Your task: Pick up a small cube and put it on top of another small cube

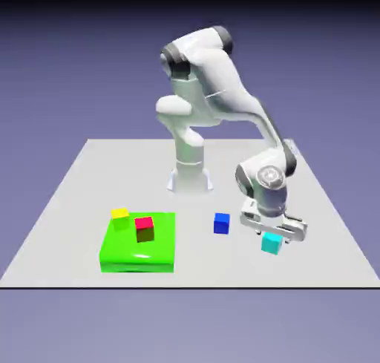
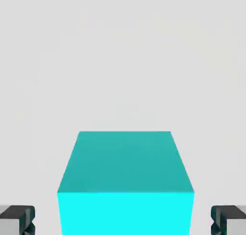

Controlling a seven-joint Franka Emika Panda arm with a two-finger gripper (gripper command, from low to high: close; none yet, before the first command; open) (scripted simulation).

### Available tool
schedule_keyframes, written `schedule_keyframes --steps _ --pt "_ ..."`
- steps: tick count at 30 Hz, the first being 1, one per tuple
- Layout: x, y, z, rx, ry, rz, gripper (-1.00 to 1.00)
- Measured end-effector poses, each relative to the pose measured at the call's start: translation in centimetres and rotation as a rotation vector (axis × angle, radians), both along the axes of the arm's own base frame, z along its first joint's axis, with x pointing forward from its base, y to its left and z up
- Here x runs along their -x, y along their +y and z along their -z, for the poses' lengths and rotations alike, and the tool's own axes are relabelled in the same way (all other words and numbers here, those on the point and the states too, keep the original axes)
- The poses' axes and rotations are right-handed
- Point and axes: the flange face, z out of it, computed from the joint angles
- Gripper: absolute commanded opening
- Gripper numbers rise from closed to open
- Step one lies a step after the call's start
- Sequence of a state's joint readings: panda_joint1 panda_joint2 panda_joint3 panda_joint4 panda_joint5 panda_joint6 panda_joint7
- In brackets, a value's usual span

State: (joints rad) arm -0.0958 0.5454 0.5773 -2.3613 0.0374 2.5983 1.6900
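Observation:
The small cyan cube (image 1: 272, 243) rests on the grey table at the exterior view's right, near the front edge. My gripper (image 1: 274, 234) hangs straight down over it, one finger on each side. In the hand view the cyan cube (image 2: 125, 181) fills the lower middle, and the grey fingertips (image 2: 18, 219) show at the bottom corners with a strip of table between each tip and the cube's sides. The gripper (image 2: 123, 220) is open around the cube and does not touch it. Other small cubes lie to the exterior view's left.
A small dark blue cube (image 1: 221, 223) sits just to the exterior view's left of the gripper. Farther left lies a flat bright green block (image 1: 138, 256), with a red cube (image 1: 144, 226) on top of it and a yellow cube (image 1: 119, 215) at its back corner.

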Motion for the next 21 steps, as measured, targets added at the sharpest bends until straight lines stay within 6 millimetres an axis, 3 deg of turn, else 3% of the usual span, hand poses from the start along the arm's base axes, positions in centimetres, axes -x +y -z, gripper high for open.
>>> schedule_keyframes --steps 1,5,7,11,14,16,19,21 --pt "0.0 0.0 0.0 0.000 0.000 0.000 -1.00" --pt "-1.5 -0.8 -5.9 -0.002 -0.001 0.001 -1.00" --pt "-1.7 -0.9 -6.6 -0.001 0.000 0.000 -1.00" --pt "-5.2 -13.7 -9.3 0.065 0.007 0.389 -1.00" --pt "-5.5 -23.1 -11.9 0.083 0.011 0.686 -1.00" --pt "-4.4 -30.6 -13.8 0.080 0.013 0.918 -1.00" --pt "-1.5 -38.3 -16.9 0.049 0.008 1.205 -1.00" --pt "1.0 -42.5 -19.0 0.011 0.001 1.383 -1.00"
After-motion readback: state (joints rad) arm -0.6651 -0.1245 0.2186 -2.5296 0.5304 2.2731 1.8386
